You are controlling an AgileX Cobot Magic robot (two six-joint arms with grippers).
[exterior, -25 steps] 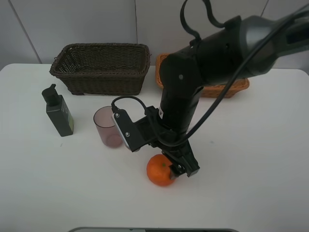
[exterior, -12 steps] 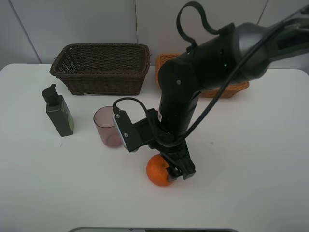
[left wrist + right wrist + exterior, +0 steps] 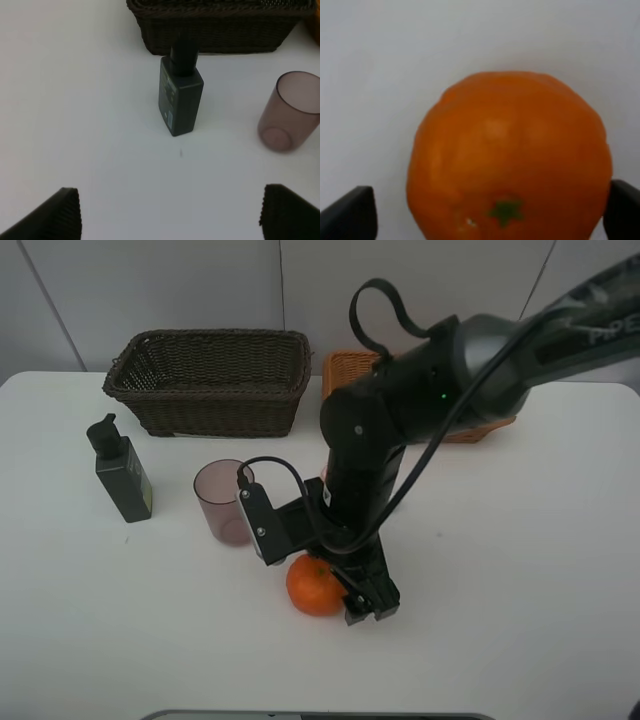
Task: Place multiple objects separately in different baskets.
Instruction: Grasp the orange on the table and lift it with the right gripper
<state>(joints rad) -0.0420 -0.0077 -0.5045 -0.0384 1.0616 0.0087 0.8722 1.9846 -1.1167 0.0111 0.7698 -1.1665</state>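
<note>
An orange [image 3: 313, 587] lies on the white table near the front. My right gripper [image 3: 342, 596] reaches down over it and stands open. In the right wrist view the orange [image 3: 510, 155] fills the space between the two fingertips [image 3: 351, 212]; the other fingertip is right at its side. A dark green pump bottle [image 3: 122, 472] stands upright at the left and a mauve cup [image 3: 223, 502] stands beside the arm. My left gripper [image 3: 172, 215] is open and empty, with the bottle [image 3: 181, 97] and cup [image 3: 290, 118] ahead of it.
The dark brown basket [image 3: 210, 380] stands at the back, just behind the bottle. The light orange basket [image 3: 345, 370] at the back right is mostly hidden by the right arm. The table's left edge lies out of view.
The right gripper has come further down around the orange. The orange now lies a little further left. Bottle and cup have not moved.
</note>
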